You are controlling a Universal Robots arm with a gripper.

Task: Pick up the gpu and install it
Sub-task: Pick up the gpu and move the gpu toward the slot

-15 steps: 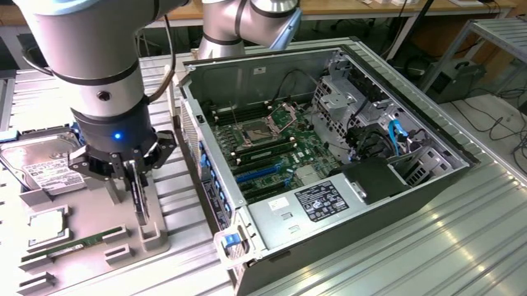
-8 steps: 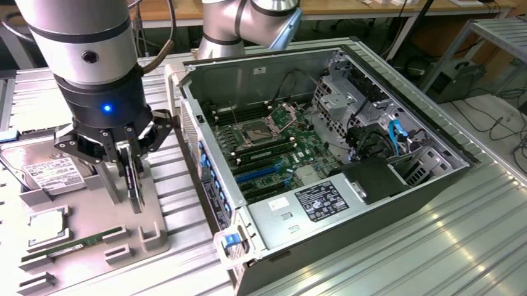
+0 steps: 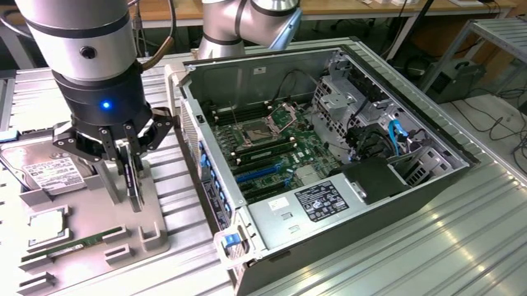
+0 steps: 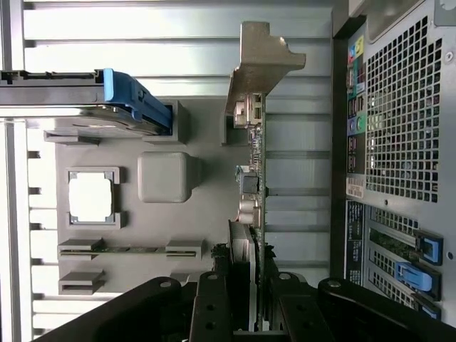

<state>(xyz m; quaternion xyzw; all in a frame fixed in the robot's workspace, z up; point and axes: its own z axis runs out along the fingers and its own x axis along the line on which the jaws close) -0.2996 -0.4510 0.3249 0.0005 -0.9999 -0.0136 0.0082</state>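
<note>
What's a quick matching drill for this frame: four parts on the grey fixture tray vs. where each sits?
Things:
1. thin green GPU card with silver metal bracket
2. boxy silver hard drive with white label
3. slim green RAM stick
4. square silver CPU chip

Places:
A. flat in a square pocket of the grey plastic tray
B. label facing sideways, at the exterior view's left edge
C. standing on edge under the black gripper
D. lying lengthwise between two small end clips

Pairs: 1-C, 2-B, 3-D, 4-A
</note>
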